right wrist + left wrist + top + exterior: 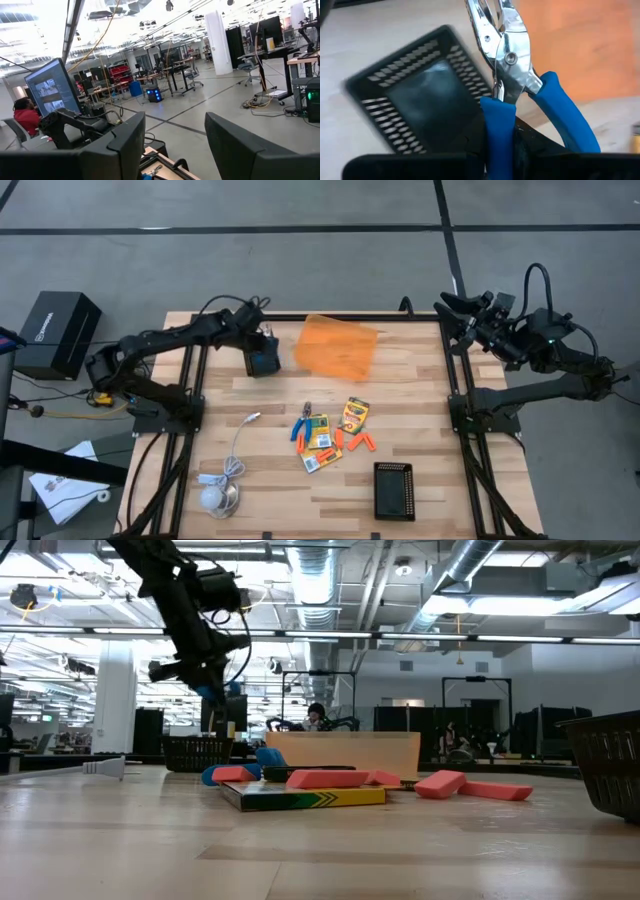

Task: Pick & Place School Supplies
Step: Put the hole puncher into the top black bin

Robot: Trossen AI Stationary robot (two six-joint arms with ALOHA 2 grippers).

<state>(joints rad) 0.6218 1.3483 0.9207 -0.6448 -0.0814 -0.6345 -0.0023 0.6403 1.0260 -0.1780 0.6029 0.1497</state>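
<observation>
Nearest to us, at the front of the table, a black tray [393, 491] lies flat. We think it waits for things to go in. The white cable [236, 450] beside it is not part of the job.

A little farther back, in the middle of the table, the school things lie in one small heap. We see three crayon boxes [354, 413] and some short orange sticks [361, 443], some touching each other. There is a small blue thing there too, but we cannot tell what it is. We think the heap is in the middle so both arms can reach it.

Behind the heap stands a raised orange thing [337, 347].

Just beside the orange thing, at the back left, the left gripper [262, 362] hangs in the air. It is pinched narrow on the blue handles of a tool [520, 75]. The shiny jaws point away from it, so the jaw end goes first. Right under the tool is another black tray [367, 82]. We think the arm holds them there to drop them in.

Farthest off, past the back right corner, the right gripper [175, 150] waits with its fingers about half open and nothing in them. We think it keeps out of the way there.
</observation>
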